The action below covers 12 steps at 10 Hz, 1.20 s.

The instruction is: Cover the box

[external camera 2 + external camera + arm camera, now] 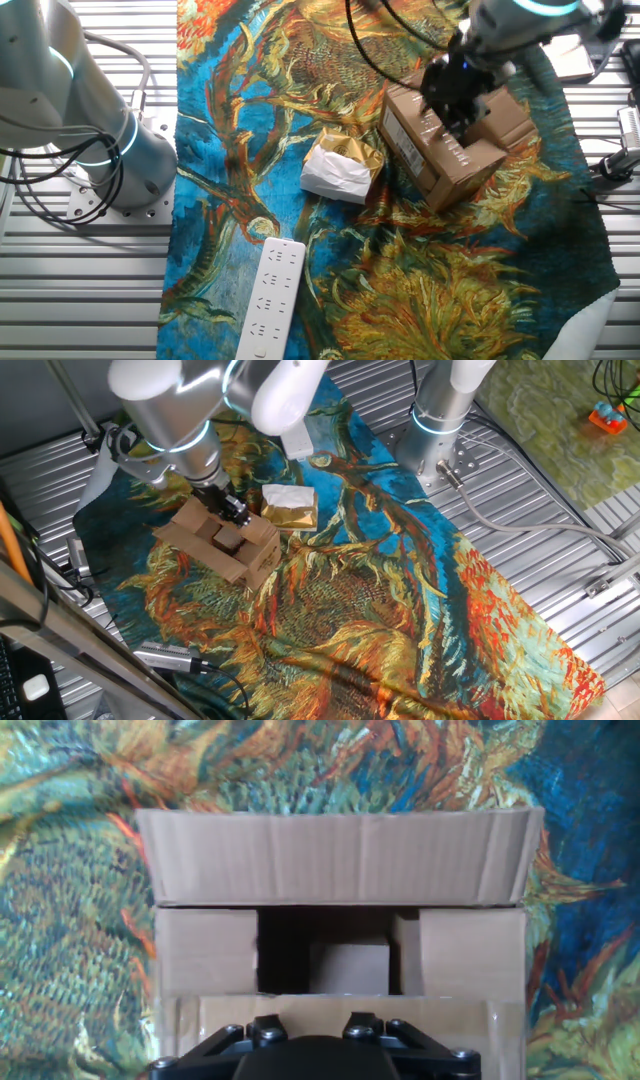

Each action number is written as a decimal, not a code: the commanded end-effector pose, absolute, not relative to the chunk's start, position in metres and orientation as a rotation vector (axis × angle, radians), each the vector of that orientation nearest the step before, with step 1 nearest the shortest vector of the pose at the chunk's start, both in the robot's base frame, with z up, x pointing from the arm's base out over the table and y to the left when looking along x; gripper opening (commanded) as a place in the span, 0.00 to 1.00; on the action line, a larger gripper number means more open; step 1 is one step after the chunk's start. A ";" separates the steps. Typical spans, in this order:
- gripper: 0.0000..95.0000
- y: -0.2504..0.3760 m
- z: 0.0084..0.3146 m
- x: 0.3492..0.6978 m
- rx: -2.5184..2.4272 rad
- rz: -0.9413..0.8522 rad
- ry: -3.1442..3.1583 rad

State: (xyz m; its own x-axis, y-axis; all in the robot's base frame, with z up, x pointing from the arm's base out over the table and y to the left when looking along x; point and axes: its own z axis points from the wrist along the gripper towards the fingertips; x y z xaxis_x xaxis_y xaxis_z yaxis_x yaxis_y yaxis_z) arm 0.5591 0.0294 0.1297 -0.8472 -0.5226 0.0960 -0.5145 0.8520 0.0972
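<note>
Ribbed metal makes up the desk (560,500), and a bright painted cloth (400,620) with sunflower patterns covers its middle. On the cloth, toward one end, sits the box (455,150), brown cardboard, partly open at the top. The gripper (232,510) hangs right over the box, down at its upper edge; it is partly open.

From the hand view, the far flap (335,855) stands spread outward, two side flaps (205,952) lie folded in, and between them a dark gap shows a small cardboard cube (348,967) inside. The near flap lies just under the gripper base.

Just beside the box lies a gold-and-white packet (342,168), apart from it by a narrow strip of cloth. A white power strip (270,298) lies well apart, near the cloth's edge. A second arm base (110,150) stands on the bare metal off the cloth. Open cloth stretches away from the box on the side opposite the packet.
</note>
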 end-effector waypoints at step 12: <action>0.60 0.084 0.172 0.580 0.746 -0.099 -2.928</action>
State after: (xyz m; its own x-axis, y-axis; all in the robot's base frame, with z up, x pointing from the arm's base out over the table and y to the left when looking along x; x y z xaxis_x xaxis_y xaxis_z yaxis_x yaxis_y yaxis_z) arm 0.5789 0.0810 0.1709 -0.8690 -0.4854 0.0959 -0.4779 0.8737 0.0913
